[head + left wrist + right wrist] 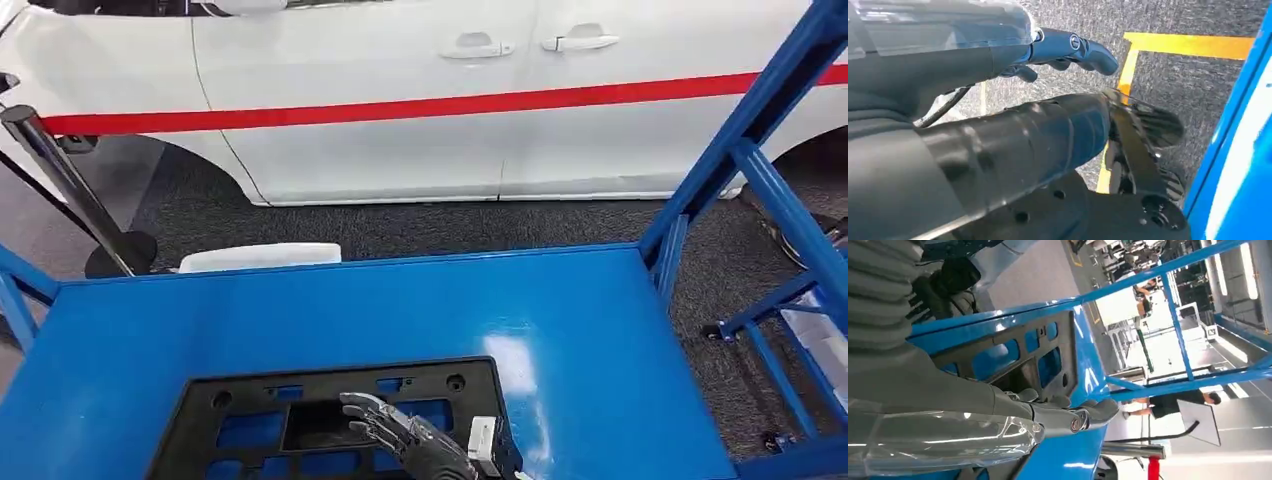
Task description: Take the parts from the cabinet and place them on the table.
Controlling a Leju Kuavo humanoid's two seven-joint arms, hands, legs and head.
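Right hand hovers over the black part lying flat on the blue surface, fingers spread, gripping nothing; left hand hangs with fingers loosely apart and empty.

The robot's right hand is a dark grey, many-fingered metal hand with glossy jointed segments, and a small white block sits at its wrist. In the right wrist view, a light grey ribbed cover leads to a clear plastic shell and a grey thumb bearing a round screw. The left hand is dark blue-grey under a similar clear shell, with a round screw and a thin black cable below it.
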